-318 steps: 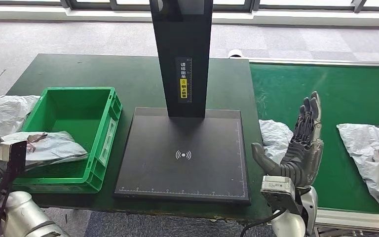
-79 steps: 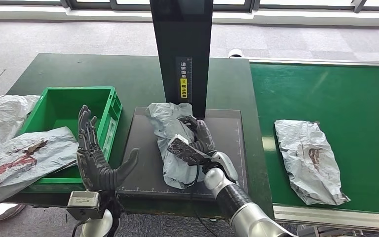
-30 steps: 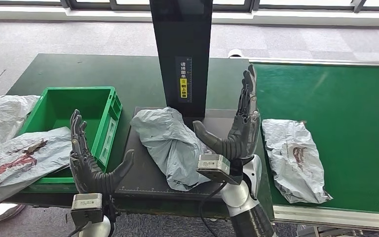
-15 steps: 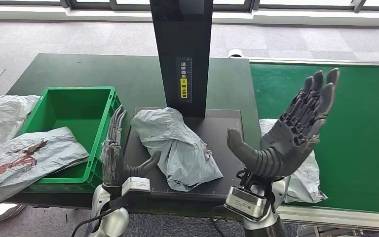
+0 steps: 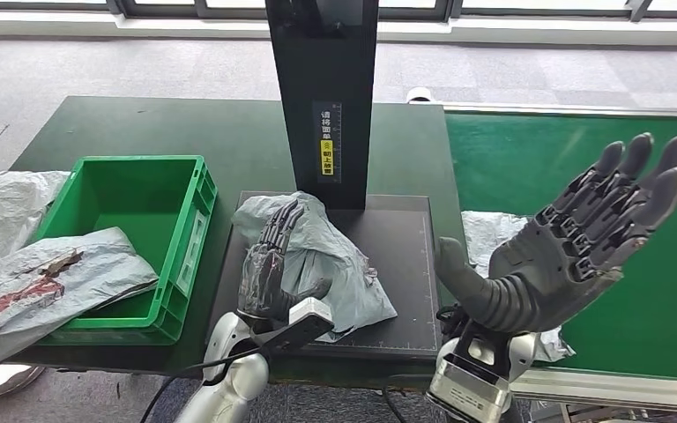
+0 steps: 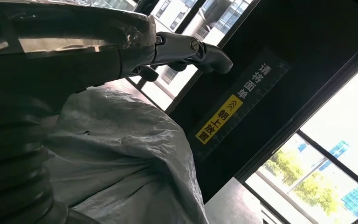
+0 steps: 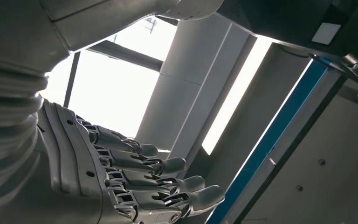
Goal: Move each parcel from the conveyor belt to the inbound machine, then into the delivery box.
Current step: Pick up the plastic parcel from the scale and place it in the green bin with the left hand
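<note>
My left hand is spread against the near left side of the grey parcel on the black scanner plate, gripping nothing. My right hand is raised, spread wide, empty.

Dark green table on grey carpet; windows behind.
</note>
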`<act>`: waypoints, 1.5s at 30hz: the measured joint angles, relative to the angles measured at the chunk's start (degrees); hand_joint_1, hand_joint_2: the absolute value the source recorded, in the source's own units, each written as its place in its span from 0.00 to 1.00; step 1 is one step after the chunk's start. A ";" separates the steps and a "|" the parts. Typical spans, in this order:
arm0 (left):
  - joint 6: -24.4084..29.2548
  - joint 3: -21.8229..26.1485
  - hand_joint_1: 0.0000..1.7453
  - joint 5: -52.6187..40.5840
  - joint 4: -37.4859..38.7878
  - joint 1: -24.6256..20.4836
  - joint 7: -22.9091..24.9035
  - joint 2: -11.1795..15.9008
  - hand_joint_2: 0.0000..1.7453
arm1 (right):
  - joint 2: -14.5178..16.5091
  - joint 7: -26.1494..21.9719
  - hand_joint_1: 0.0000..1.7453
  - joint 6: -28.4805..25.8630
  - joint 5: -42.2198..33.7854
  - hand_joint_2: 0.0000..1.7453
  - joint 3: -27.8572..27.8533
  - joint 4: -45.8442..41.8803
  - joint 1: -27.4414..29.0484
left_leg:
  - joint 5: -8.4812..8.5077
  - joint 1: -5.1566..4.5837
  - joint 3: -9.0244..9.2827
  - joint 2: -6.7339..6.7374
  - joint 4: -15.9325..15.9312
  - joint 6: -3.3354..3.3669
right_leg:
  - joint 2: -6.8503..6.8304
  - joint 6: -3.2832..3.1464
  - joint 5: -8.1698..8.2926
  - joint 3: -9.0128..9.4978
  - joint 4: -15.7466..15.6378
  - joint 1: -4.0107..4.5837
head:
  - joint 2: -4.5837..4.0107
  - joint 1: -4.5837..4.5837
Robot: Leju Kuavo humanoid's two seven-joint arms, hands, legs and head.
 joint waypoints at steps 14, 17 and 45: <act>-7.53 -2.46 1.00 -12.03 21.62 -9.82 7.26 -1.44 1.00 | 0.01 0.02 0.00 0.07 0.68 1.00 -0.02 2.52 -0.27 | 0.01 0.00 0.00 -0.06 0.00 0.02 | -0.06 0.02 0.00 0.08 0.00 -0.02 | -0.01 0.01; -8.05 -2.90 1.00 -13.49 25.35 -11.41 7.60 -1.80 1.00 | 0.01 0.03 0.00 0.07 1.03 1.00 -0.02 2.86 -0.31 | 0.01 0.00 0.00 -0.07 0.00 0.02 | -0.07 0.02 0.00 0.09 0.00 -0.02 | -0.02 0.00; 7.11 -8.56 1.00 -36.99 31.99 -15.82 27.26 -2.26 1.00 | 0.03 0.07 0.00 -0.02 2.45 1.00 -2.92 4.21 0.23 | 0.02 0.00 0.23 -0.06 0.00 0.03 | -0.07 0.01 0.02 0.30 0.00 -0.01 | 0.01 0.01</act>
